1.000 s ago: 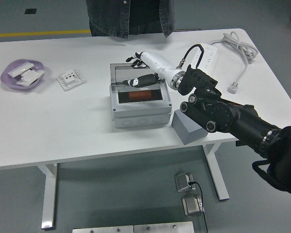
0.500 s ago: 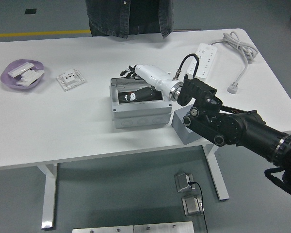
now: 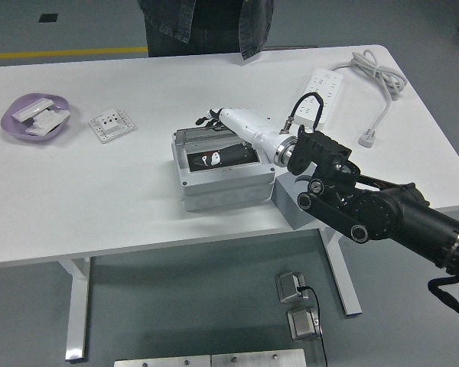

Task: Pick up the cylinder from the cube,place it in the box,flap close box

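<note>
The grey box [image 3: 223, 186] stands at the table's middle with its windowed lid [image 3: 218, 158] lying down over it. The window is mostly covered by my right hand's black thumb, so I cannot see the cylinder. My right hand [image 3: 209, 118], white with black fingers, lies across the lid's far edge with its fingers spread flat and holds nothing. The grey cube [image 3: 289, 205] sits right of the box at the table's near edge, partly under my right arm, with nothing on the part I can see.
A purple bowl [image 3: 15, 118] with white parts is at far left, with a white socket plate [image 3: 111, 125] beside it. A power strip [image 3: 321, 82] and its cable [image 3: 379, 73] lie at back right. A person [image 3: 206, 23] stands at the far side, hands unseen.
The lid has come down from raised to flat over the box. My right hand followed it down and toward me. The box turned slightly.
</note>
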Motion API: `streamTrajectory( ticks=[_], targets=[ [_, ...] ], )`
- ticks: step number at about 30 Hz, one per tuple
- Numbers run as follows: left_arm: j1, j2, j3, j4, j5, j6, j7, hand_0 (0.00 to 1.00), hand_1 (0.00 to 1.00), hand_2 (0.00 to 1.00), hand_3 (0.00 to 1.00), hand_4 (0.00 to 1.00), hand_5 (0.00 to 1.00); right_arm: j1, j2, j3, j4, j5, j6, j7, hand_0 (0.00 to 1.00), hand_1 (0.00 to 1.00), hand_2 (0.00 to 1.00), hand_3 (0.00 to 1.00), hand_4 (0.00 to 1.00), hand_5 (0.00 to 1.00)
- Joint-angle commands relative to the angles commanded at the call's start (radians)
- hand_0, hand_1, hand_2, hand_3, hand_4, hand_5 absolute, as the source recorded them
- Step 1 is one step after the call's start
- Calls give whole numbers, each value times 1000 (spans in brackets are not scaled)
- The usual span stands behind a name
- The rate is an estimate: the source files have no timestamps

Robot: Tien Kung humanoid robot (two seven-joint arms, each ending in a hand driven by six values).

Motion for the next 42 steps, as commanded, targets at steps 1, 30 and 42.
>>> streamTrajectory(
  ticks=[1, 30, 42],
  targets=[
    [0, 0, 0, 0, 0, 0, 0, 664, 651, 600, 664, 594, 187, -3, -2, 6, 6, -6, 1, -3, 733, 698, 702, 815, 930, 526],
    [15, -4, 3, 0, -3, -1, -1, 662, 650, 600, 664, 591, 187, -89, -125, 32, 168, -101, 60, -76, 719, 678, 700, 822, 937, 537],
    [12, -7, 11, 0, -13, -1, -1, 662, 651, 599, 664, 591, 188, -146, -167, 193, 209, -136, 75, -83, 716, 677, 699, 825, 941, 544]
  ],
)
